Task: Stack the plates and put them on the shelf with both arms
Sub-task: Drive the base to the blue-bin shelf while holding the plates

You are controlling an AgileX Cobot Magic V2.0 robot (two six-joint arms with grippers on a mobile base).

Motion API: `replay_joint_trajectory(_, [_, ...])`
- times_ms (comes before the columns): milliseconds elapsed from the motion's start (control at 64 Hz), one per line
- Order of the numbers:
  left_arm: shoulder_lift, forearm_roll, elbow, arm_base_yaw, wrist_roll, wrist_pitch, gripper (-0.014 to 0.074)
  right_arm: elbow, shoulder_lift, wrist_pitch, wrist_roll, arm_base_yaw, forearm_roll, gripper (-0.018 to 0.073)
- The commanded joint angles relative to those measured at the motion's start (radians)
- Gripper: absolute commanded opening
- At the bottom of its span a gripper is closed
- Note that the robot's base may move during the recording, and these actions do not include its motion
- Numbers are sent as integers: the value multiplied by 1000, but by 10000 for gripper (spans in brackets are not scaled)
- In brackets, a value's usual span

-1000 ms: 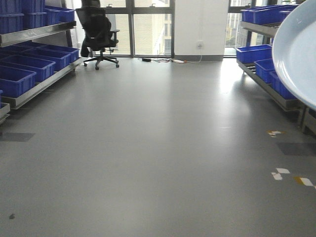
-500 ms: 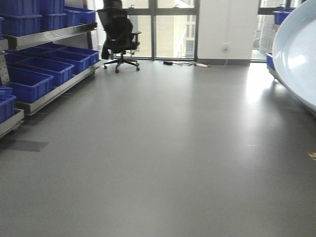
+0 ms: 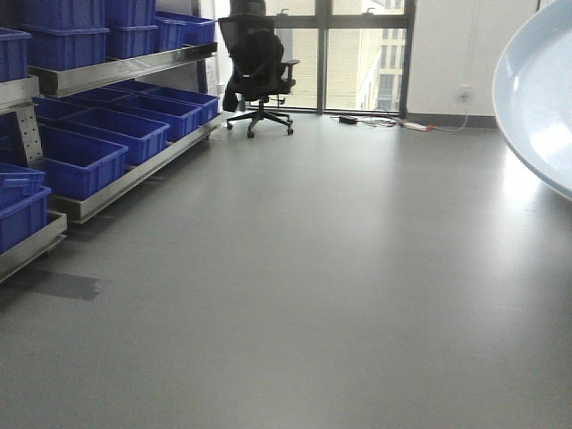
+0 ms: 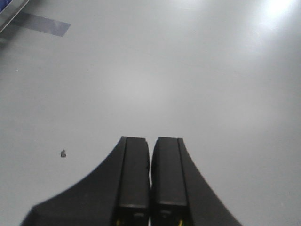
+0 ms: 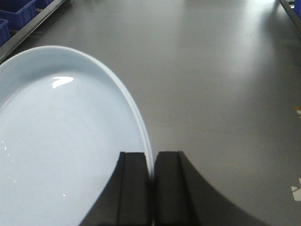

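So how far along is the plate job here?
Done: a plate is lifted, rim clamped in the right gripper. In hand: it hangs over the floor; the left gripper is shut, empty. Left: setting it on the shelf; a second stacked plate cannot be made out.

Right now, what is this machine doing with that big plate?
The robot's right gripper is clamped shut on the rim of a pale blue plate, holding it in the air above the grey floor. The left gripper is shut and empty. A metal rack of blue bins runs along the left in the front view; the plate is not shelved yet.
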Motion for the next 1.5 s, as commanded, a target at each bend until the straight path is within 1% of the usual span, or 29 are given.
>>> replay_joint_trajectory(0, [3,2,-29,0,-9,-68,97,-28,0,-95,-3,-5,-7,57])
replay_joint_trajectory(1485, [5,2,-29,0,-9,-68,97,-28,0,-94,-3,-5,-7,57])
